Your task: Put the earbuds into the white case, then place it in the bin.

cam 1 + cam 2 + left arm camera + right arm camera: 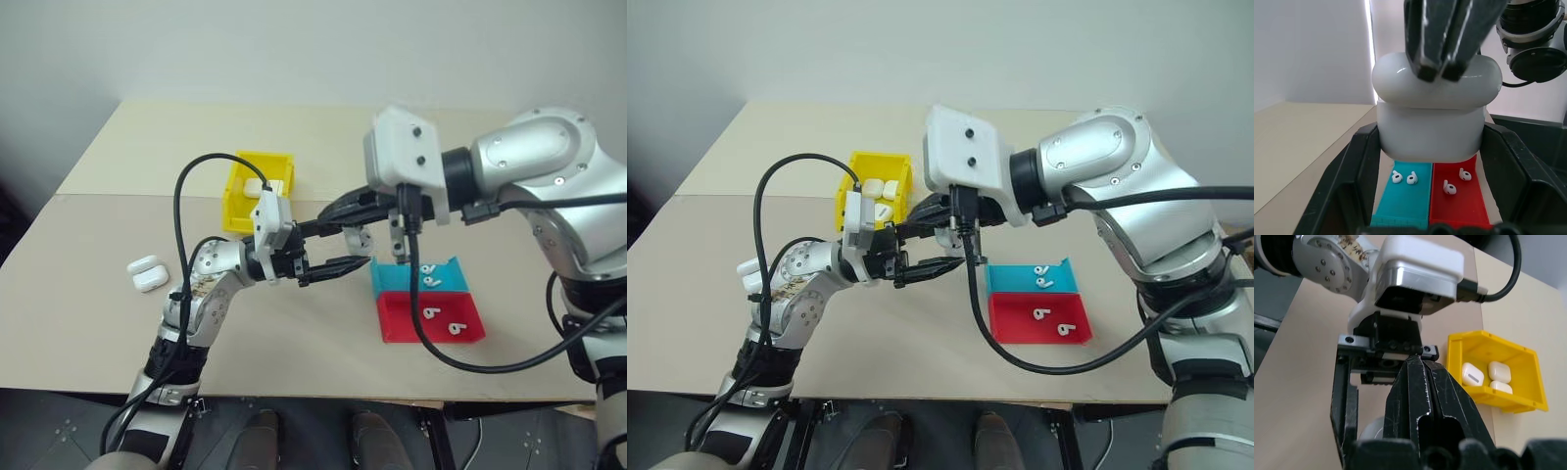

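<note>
Presently: white case (1430, 120), glossy, rounded, lid down, clamped in left pincer (1431, 161) above the counter (88, 284); right pincer (1440, 44), fingers pressed together and empty, tips on its lid. Four stemmed earbuds (428, 277) remain in teal tray (392, 279) and red tray (407, 323). Yellow tall-walled bin (1528, 367) holds three cases; binning outstanding.

The white case (1430, 115) is being held closed and upright. Four earbuds (1404, 177) are lying in trays, while the yellow bin (1497, 371) is holding three cases.

Six white cases (147, 273), four earbuds (428, 281), one bin (240, 191), two trays (428, 318)
</note>
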`<state>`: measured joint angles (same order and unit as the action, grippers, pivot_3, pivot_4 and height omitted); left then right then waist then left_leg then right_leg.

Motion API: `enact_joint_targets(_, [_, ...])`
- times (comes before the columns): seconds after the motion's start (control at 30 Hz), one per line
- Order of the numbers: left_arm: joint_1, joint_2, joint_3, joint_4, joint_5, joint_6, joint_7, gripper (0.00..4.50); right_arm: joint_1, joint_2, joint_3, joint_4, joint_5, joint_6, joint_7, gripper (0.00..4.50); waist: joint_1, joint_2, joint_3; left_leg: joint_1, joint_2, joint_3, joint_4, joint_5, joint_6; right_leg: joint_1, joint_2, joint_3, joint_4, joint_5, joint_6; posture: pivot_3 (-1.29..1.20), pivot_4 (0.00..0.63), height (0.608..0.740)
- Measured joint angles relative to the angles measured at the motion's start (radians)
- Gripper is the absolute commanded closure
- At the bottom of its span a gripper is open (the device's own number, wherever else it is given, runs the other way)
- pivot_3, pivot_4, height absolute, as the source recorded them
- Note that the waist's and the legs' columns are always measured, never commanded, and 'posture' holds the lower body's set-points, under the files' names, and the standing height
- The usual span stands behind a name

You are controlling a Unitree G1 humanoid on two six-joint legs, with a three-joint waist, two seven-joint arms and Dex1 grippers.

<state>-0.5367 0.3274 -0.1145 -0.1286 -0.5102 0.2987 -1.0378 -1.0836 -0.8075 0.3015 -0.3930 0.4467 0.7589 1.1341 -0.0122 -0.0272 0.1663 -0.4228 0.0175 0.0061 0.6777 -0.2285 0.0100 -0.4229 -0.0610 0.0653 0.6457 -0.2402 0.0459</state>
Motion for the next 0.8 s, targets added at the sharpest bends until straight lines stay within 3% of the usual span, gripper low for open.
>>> enact_joint_targets(0.27, [0.033, 0.02, 0.022, -0.008, -0.001, 0.001, 0.043, 1.74, 0.097, -0.056, -0.072, -0.015, 0.002, -0.03, 0.002, 4.45, -0.004, 0.0, 0.0, 0.001, 0.001, 0.0, 0.0, 0.0, 0.0, 0.0, 0.001, 0.0, 0.001, 0.0, 0.0, 0.0, 0.15, 0.74])
enact_joint_targets(0.67, [0.045, 0.013, 0.087, -0.072, 0.0, 0.001, 0.174, 1.74, 0.199, 0.061, -0.336, -0.051, 0.203, 0.103, -0.197, 4.45, -0.001, 0.0, 0.0, 0.001, 0.0, -0.001, 0.0, 0.0, 0.0, 0.0, 0.0, 0.0, 0.001, 0.0, 0.0, 0.0, 0.15, 0.74])
enact_joint_targets(0.8, [0.029, -0.034, 0.137, -0.054, 0.058, 0.0, 0.351, 1.74, 0.253, 0.04, -0.415, -0.086, 0.274, 0.189, -0.266, 4.45, 0.003, 0.0, 0.0, 0.001, 0.0, -0.001, 0.0, 0.0, 0.0, 0.002, 0.0, 0.0, 0.0, 0.0, 0.0, 0.0, 0.15, 0.74])
